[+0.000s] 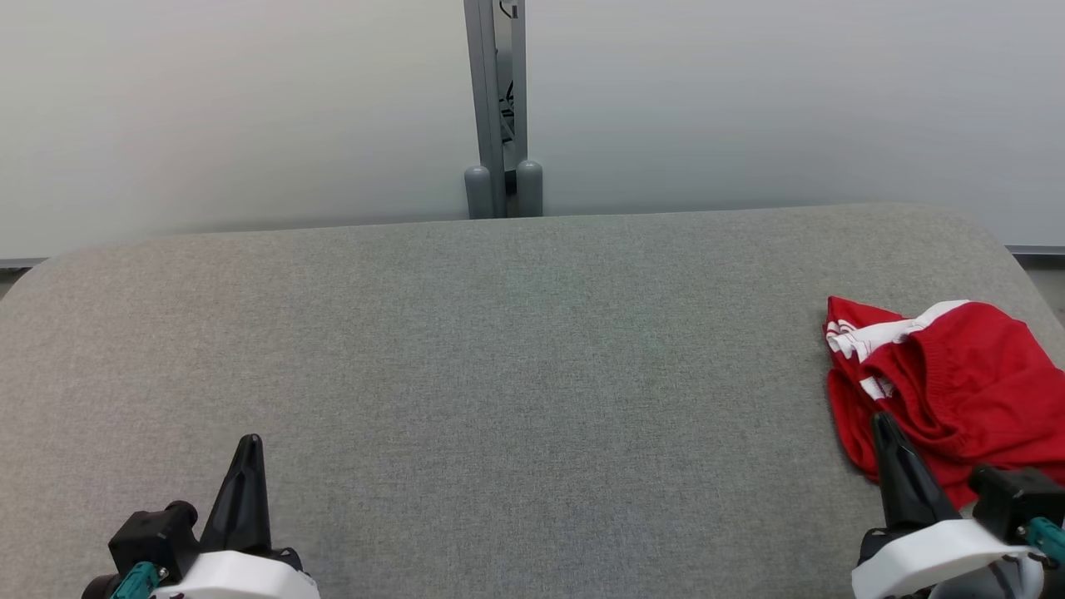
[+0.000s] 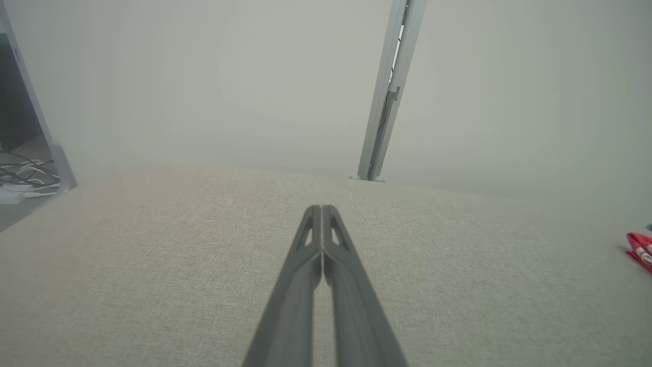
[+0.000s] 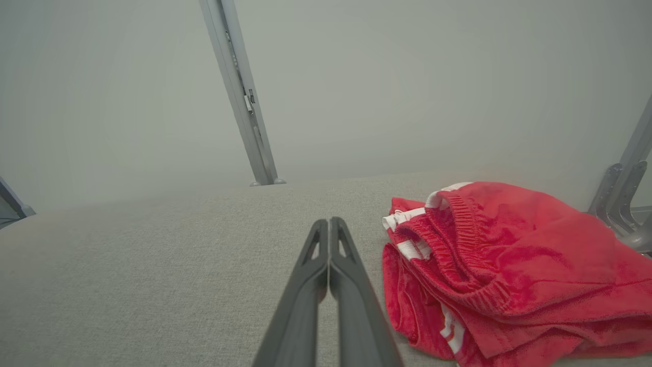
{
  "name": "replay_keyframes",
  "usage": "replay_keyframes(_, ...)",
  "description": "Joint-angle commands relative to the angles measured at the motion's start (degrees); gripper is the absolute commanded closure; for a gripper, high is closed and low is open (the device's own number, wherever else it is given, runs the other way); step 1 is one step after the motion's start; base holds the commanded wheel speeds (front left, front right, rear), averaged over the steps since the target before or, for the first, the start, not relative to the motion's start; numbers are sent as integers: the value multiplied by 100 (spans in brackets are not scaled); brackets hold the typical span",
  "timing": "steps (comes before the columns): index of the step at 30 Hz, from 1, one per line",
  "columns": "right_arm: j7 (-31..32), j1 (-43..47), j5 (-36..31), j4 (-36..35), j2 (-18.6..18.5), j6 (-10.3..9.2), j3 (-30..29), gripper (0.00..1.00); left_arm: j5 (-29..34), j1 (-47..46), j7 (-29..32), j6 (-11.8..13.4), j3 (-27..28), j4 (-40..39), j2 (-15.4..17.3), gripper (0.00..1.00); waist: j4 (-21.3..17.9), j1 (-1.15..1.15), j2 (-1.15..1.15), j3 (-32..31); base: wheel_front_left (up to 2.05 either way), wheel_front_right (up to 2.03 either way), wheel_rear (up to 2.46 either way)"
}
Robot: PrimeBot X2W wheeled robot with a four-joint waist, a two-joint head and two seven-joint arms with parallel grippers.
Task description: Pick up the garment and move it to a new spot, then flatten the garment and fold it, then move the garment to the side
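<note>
Left gripper [image 1: 249,441]: closed, fingers pressed together tip to tip, nothing between them. Bare grey table [image 1: 499,333] lies under and ahead of it.

Right gripper [image 1: 879,418]: also closed, fingers meeting along their length, holding nothing. The garment [image 3: 509,265] sits just to its right, bunched in a heap on the table. The nearest red fold is beside the fingers, not between them. In the right wrist view the tip is over bare table, left of the heap. In the head view the finger overlaps the heap's near-left edge. Can't tell if the finger's side brushes the fabric.

Garment: red with white stripes, elastic waistband up and turned toward the right gripper. Layers are crumpled over each other, not flat. It's well apart from the left gripper, far to its right, just a red sliver at the edge of the left wrist view.

Grey post [image 1: 497,100] stands past the table's far edge, ahead-right of the left gripper and ahead-left of the right one, with pale wall behind. Cables [image 2: 25,176] lie off the table to the left gripper's left. Grey bracket [image 3: 619,204] sits beyond the garment, far right of the right gripper.

Both grippers point toward the far edge.
</note>
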Motion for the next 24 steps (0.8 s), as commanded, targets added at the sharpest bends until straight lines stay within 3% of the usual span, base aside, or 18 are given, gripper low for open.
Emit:
replay_keyframes(1, 69, -212, 170, -20, -39, 0, -93, 100, -160, -198, 10, -50, 49, -48, 29, 100, 1, 0, 0, 1, 0, 0, 0)
replay_keyframes(24, 1024, -962, 2251, 710, -148, 0, -879, 100, -2185, -856, -9, -610, 0, 506, -319, 100, 30, 0, 0, 40, 0, 0, 0)
